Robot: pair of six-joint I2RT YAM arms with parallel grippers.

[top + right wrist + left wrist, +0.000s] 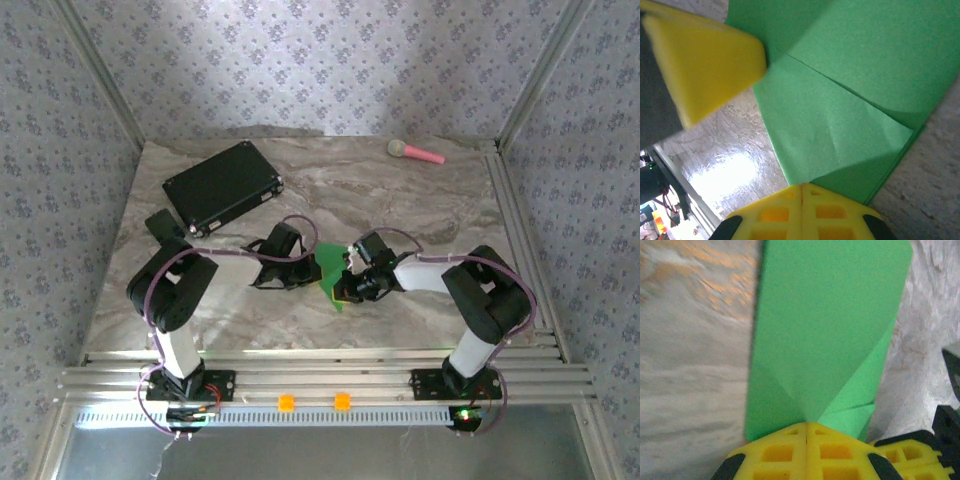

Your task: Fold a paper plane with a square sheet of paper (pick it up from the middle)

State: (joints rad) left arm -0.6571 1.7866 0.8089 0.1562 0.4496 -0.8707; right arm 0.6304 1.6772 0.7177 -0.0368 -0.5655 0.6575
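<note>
The square sheet of paper [330, 266] is bright green and partly folded, with diagonal creases; it sits mid-table between both arms. My left gripper [316, 268] reaches in from the left. In the left wrist view its yellow jaws [806, 425] are shut on the paper [825, 330], whose folds converge at the tips. My right gripper [346, 285] comes in from the right. In the right wrist view it [802, 186] is shut on the edge of a raised flap of the paper [850, 100]. The left fingers [705, 60] show there at the upper left.
A black rectangular case [222, 185] lies at the back left of the marble table [420, 200]. A pink-handled microphone-like toy [415, 152] rests at the back right. Aluminium rails [320, 375] run along the near edge, and wallpapered walls stand on three sides.
</note>
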